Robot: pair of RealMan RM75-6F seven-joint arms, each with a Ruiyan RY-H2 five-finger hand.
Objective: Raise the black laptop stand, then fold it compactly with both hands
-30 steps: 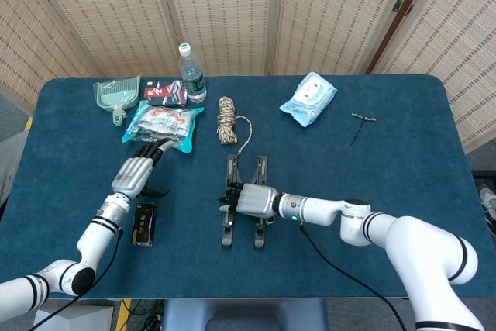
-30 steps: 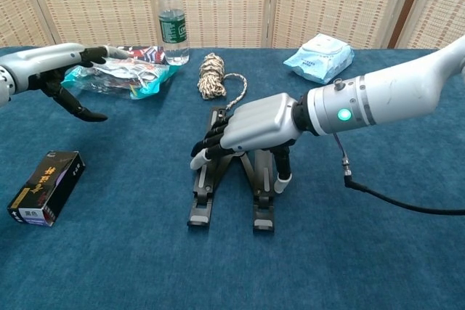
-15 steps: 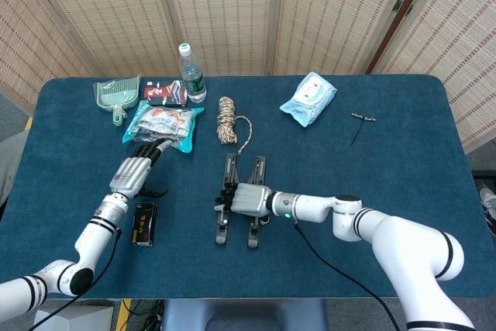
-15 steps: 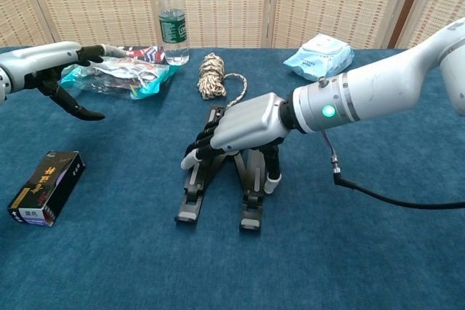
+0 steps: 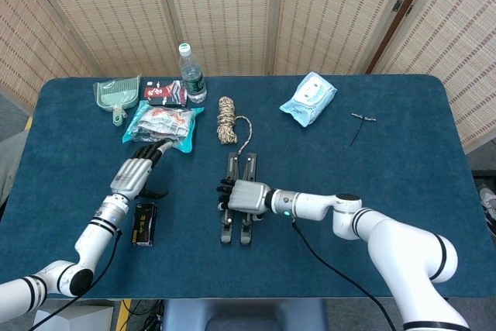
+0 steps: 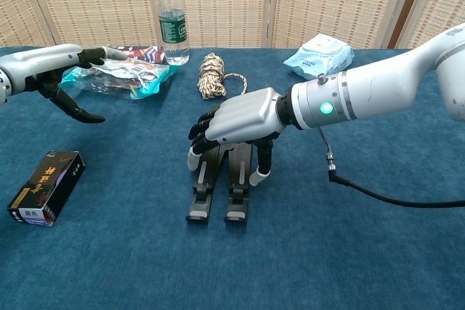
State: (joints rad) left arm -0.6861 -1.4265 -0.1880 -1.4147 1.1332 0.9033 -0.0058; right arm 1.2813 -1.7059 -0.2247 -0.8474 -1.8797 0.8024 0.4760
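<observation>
The black laptop stand lies flat on the blue table, a little left of centre, with its two legs close together and parallel. My right hand lies over its middle and grips it. The fingers curl round the left leg and the thumb presses the right leg. The hand hides the stand's middle. My left hand hovers open well to the left, with spread fingers, next to a snack bag, and holds nothing.
A small black box lies by my left forearm. A rope coil, water bottle, snack bag, green dustpan and wipes pack line the far side. A black cable trails from my right wrist.
My right hand has squeezed the stand's splayed legs together until they are parallel, and hand and stand have shifted slightly left. The left hand has barely moved.
</observation>
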